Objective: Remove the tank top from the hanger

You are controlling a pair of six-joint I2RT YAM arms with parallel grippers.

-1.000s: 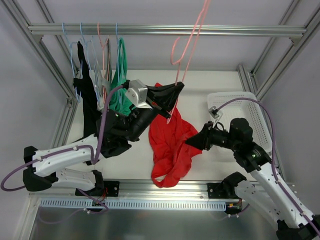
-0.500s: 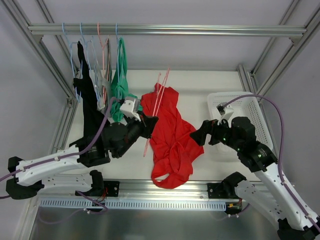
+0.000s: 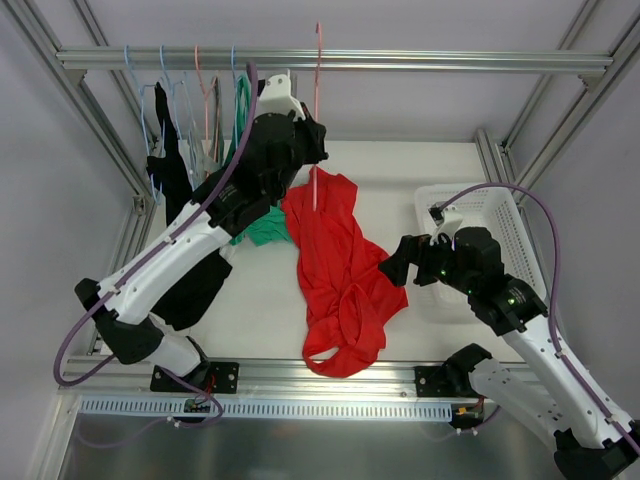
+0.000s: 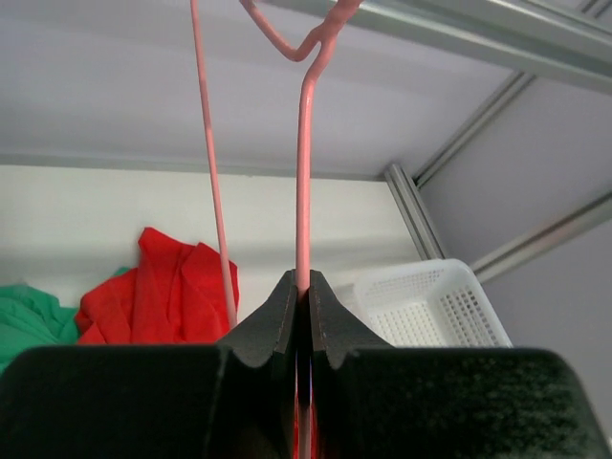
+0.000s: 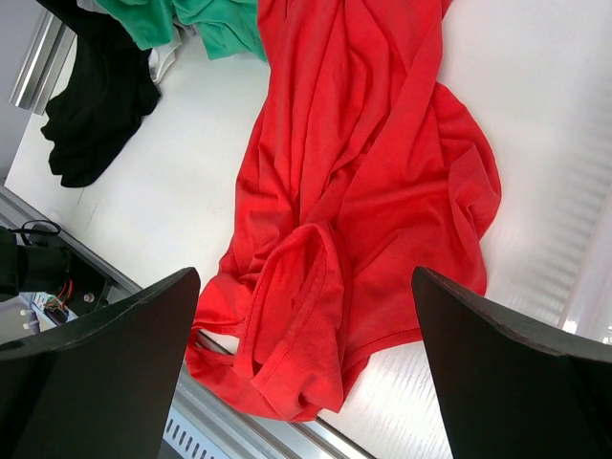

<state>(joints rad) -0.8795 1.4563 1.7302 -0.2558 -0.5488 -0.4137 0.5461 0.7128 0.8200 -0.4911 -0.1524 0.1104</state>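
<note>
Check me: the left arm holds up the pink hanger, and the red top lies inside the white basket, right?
Not inside: the top external view shows the red top on the table beside the white basket. The left gripper does hold the pink hanger.

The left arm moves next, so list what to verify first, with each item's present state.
1. Red tank top off the pink hanger: ok, it lies on the table.
2. Left gripper hold: ok, jaws shut on the hanger's wire.
3. Right gripper free: ok, jaws open and empty, above the tank top.
4. Hanger hook over the rail: cannot tell from these views.
</note>
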